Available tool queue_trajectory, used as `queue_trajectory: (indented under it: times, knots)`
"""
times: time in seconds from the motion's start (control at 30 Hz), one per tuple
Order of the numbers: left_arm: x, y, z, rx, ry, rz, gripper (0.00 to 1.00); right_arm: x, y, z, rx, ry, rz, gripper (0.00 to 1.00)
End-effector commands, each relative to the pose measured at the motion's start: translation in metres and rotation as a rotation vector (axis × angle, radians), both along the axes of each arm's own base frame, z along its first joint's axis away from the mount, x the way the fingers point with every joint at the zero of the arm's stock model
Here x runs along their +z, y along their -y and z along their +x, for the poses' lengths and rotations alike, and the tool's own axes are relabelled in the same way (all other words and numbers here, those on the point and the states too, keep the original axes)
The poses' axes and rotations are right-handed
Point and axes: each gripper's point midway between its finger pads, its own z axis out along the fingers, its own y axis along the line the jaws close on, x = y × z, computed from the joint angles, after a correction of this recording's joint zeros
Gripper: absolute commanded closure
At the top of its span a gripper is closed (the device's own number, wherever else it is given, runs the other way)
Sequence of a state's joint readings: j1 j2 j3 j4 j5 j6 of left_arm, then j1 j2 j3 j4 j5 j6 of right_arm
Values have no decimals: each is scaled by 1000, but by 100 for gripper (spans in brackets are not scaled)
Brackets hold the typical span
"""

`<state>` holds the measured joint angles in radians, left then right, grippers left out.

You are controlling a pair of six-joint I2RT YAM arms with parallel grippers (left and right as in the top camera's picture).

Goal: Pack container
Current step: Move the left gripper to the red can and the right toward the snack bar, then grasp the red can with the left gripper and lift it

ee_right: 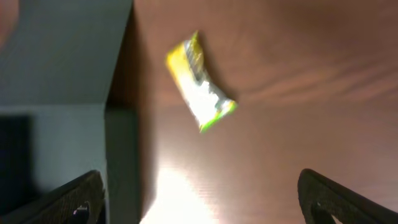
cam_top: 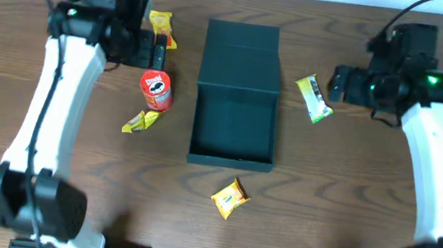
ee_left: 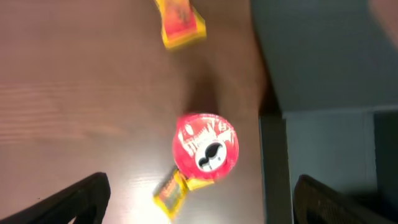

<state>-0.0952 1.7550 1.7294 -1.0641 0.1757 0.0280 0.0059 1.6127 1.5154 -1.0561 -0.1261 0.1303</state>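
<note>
Shows the container (cam_top: 233, 129) at the middle of the worktop (cam_top: 345, 203): dark teal, open, flap lid laid back flat toward the far edge, only its own dark floor visible inside.

Shows the left end effector (cam_top: 157, 51) hovering left of the lid, its fingers (ee_left: 84, 199) spread wide at the two lower corners of the left wrist view and pinching nothing. Looks down from there onto a red can (cam_top: 156, 90), upright, round top facing the camera, near the container's left wall but apart from it. Shows a small yellow twisted packet (cam_top: 139, 121) just beside the can on its near side, and a yellow-and-red packet (cam_top: 162, 25) on the far side, partly under the end effector in the overhead view.

Shows the right end effector (cam_top: 338, 83) to the right of the container, its fingers (ee_right: 78, 199) likewise spread wide and pinching nothing. Shows a yellow, white and green packet (cam_top: 315, 98) flat on the worktop between this end effector and the container's right wall, touching neither.

Shows a yellow-orange packet (cam_top: 229, 198) alone on the near side of the container, a little apart from its front wall.
</note>
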Motion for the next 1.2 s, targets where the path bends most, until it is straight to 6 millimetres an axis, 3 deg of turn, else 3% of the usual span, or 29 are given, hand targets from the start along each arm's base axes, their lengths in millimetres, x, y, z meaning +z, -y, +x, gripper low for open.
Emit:
queue_trajectory:
  times: [0.0, 0.13, 0.37, 0.57, 0.9, 1.0, 1.17]
  knots:
    - [-25, 7, -2, 41, -111, -51, 5, -13, -29, -8, 51, -89, 147, 1]
    - [-56, 17, -8, 25, -232, -99, 5, -28, -43, -14, 73, -176, 230, 1]
    - [-103, 8, 9, 37, -284, -32, 5, -41, -23, -3, -97, -187, 158, 1]
    - [-135, -1, 20, 61, -302, 25, 5, -39, -22, 4, -104, -160, 156, 1]
    - [-145, -4, 20, 57, -311, 107, 0, -36, -22, 16, -151, -118, 179, 1]
    - [-145, 0, 5, 45, -371, 97, 4, -35, -21, 19, -151, -106, 176, 1]
    - [-145, 2, -20, 26, -468, 127, 2, -36, -14, 21, -167, -96, 139, 1]
